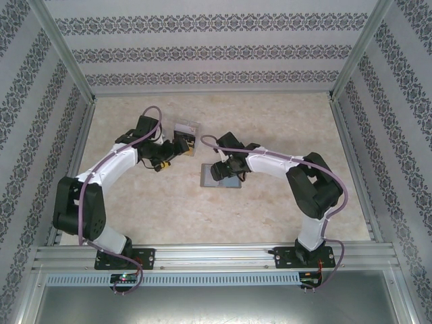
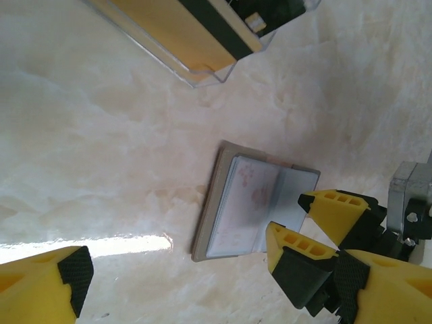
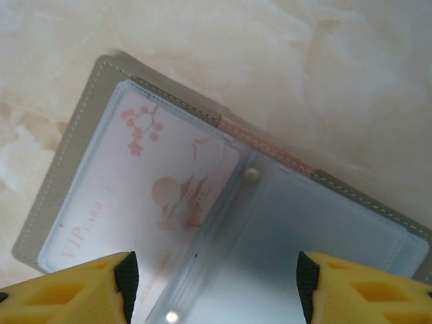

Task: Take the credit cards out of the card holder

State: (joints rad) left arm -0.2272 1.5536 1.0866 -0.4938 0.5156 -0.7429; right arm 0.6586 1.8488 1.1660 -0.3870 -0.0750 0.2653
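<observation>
Right fingers (image 3: 216, 280) partly open, empty, hovering over the open grey book-style card holder (image 3: 324, 223), which lies flat on the tabletop directly beneath them. White blossom-print plastic card (image 3: 135, 196) is sleeved under one fingertip. Left fingers (image 2: 212, 287) wide open, empty. I'd pin the holder, then slide the card out toward the spine.

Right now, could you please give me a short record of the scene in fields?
card holder: open flat on the table, sleeves up
white card: pink blossom print, inside one sleeve
other sleeve: looks empty
right gripper: open, over the holder
left gripper: open, holding nothing
clear box: apart from the holder, gold card with a dark stripe inside
</observation>
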